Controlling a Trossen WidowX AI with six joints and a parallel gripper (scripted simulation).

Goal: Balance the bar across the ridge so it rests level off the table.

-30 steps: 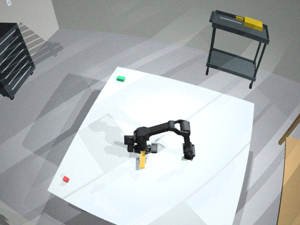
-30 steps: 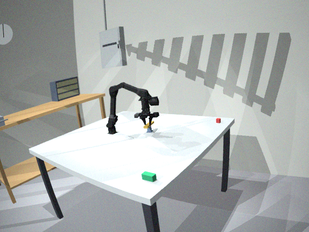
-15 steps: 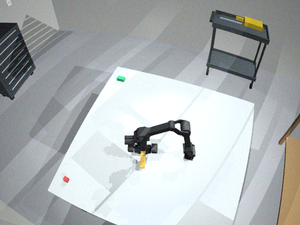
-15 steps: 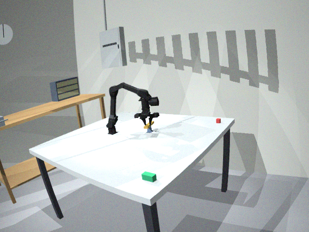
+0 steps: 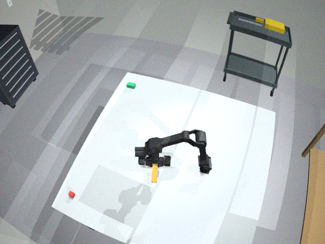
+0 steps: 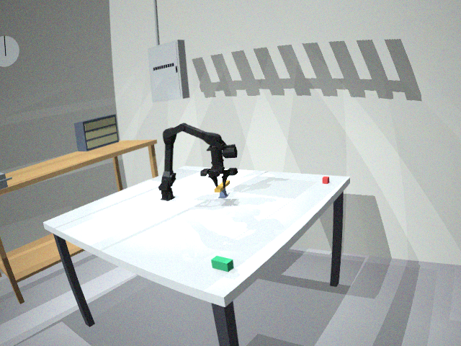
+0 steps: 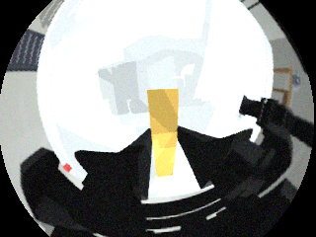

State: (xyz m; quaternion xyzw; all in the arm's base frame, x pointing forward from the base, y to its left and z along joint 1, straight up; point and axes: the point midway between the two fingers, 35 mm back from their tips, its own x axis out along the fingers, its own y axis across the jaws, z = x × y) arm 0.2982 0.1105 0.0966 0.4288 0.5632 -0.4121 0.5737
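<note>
The orange-yellow bar (image 5: 154,175) (image 6: 227,183) (image 7: 163,106) is held clear of the table. My gripper (image 6: 221,187) (image 7: 164,129) points down and is shut on the bar, one finger on each long side. The small blue ridge (image 5: 158,174) (image 6: 223,194) stands on the white table (image 5: 223,126) (image 6: 141,227) directly below the bar. In the top view only its edge shows beside the bar; in the wrist view it is hidden. Whether the bar touches the ridge top, and whether it is exactly level, I cannot tell.
A red block (image 5: 71,194) (image 6: 325,180) (image 7: 67,167) lies near one table corner. A green block (image 5: 130,85) (image 6: 222,263) lies near another corner. Both are far from the ridge. The arm's base (image 5: 205,166) (image 6: 167,193) stands to one side of the ridge.
</note>
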